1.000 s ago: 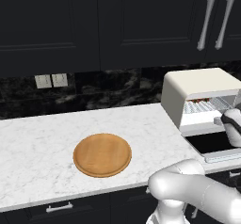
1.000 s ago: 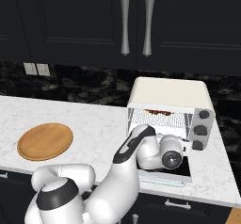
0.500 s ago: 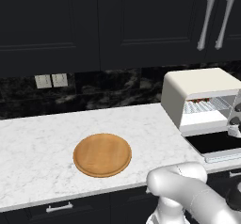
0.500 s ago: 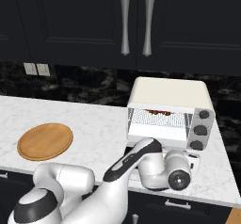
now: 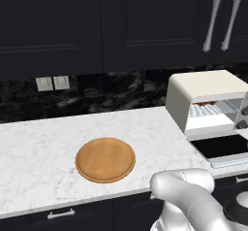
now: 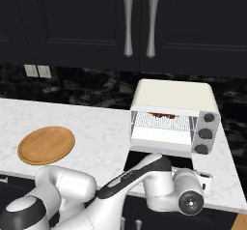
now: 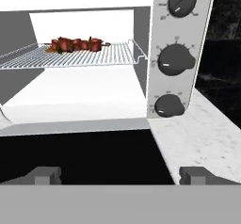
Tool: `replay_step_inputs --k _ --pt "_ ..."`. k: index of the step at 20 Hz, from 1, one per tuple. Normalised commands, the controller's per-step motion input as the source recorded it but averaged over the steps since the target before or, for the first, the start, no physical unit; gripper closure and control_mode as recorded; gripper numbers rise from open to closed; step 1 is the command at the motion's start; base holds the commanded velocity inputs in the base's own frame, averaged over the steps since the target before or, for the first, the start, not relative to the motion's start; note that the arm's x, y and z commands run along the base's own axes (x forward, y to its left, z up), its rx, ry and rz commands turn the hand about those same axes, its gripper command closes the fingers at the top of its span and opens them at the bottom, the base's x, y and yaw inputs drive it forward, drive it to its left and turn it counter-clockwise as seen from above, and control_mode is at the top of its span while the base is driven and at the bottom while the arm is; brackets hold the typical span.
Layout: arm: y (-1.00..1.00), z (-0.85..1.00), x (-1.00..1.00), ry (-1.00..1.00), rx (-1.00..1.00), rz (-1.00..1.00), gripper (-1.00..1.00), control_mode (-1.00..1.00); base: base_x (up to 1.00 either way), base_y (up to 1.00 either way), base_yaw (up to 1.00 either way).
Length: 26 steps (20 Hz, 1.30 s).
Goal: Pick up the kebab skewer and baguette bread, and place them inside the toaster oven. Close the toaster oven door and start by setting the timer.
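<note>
Gripper (image 7: 120,173) jaws spread wide, empty, above lowered toaster oven door (image 7: 80,157); kebab skewer (image 7: 75,44) on rack at 11 o'clock.

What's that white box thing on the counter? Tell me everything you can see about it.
It is the toaster oven, a cream-white box with a rounded top, standing on the marble counter by the dark backsplash. Its dark glass door hangs fully open, lying flat in front. Inside, a wire rack carries a kebab skewer of reddish-brown chunks. Three dark round knobs line its right side.
</note>
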Motion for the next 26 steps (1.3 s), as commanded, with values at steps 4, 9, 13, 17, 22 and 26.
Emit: replay_step_inputs --k 4,9,13,17,22,26 --pt "-0.01 -0.36 -0.42 0.01 0.0 0.0 -1.0 -1.0 0.0 0.0 0.0" --pt "0.0 -0.4 -0.43 0.04 0.0 0.0 -1.0 -1.0 0.0 0.0 0.0" --pt "0.0 -0.26 -0.36 0.05 0.0 0.01 -1.0 -1.0 0.0 0.0 0.0" --pt "0.0 -0.15 -0.13 0.03 -0.01 0.02 -1.0 -1.0 0.0 0.0 0.0" --pt "0.0 -0.1 0.0 0.0 -0.01 0.03 -1.0 -1.0 0.0 0.0 0.0" --pt "0.01 -0.1 0.0 0.0 -0.02 0.04 -1.0 -1.0 0.0 0.0 0.0"
